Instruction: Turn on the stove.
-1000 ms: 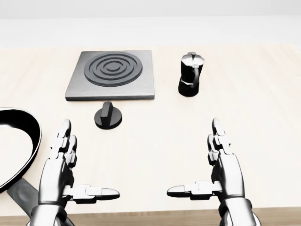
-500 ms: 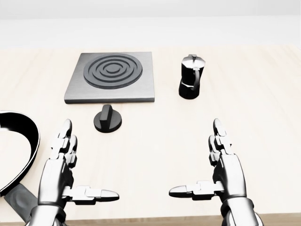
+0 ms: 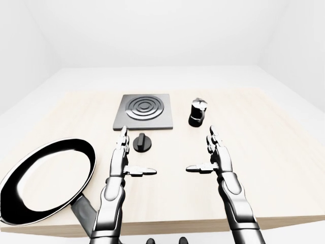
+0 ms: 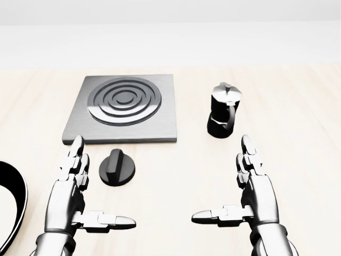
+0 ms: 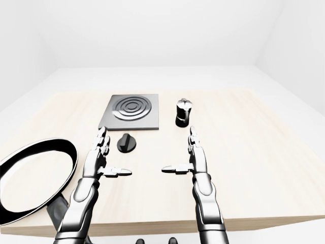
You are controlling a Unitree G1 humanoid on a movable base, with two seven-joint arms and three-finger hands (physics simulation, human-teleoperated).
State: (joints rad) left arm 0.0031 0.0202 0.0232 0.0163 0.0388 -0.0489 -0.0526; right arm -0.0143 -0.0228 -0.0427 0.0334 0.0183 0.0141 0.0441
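- The stove (image 4: 123,108), a grey square plate with dark concentric rings, lies flat on the pale wooden table (image 4: 298,133) in the upper left-centre of the head view.
- Its black knob (image 4: 116,167) sits on the table just below the plate's lower edge, apart from it, with the grip ridge running nearly straight up the view.
- The left hand (image 4: 72,194) hovers low in the head view, fingers spread and pointing up the view, thumb stretched toward the right; its fingertips are just left of the knob, and from this angle there seems to be a small gap between them.
- The right hand (image 4: 254,192) mirrors it, fingers apart and straight, thumb pointing left, holding nothing.
- A black moka pot (image 4: 223,111) stands upright to the right of the stove, above the right hand and well apart from it.
- A black frying pan (image 3: 48,179) with a pale inside rests at the table's lower left in the left-eye view, its handle reaching toward the near edge.
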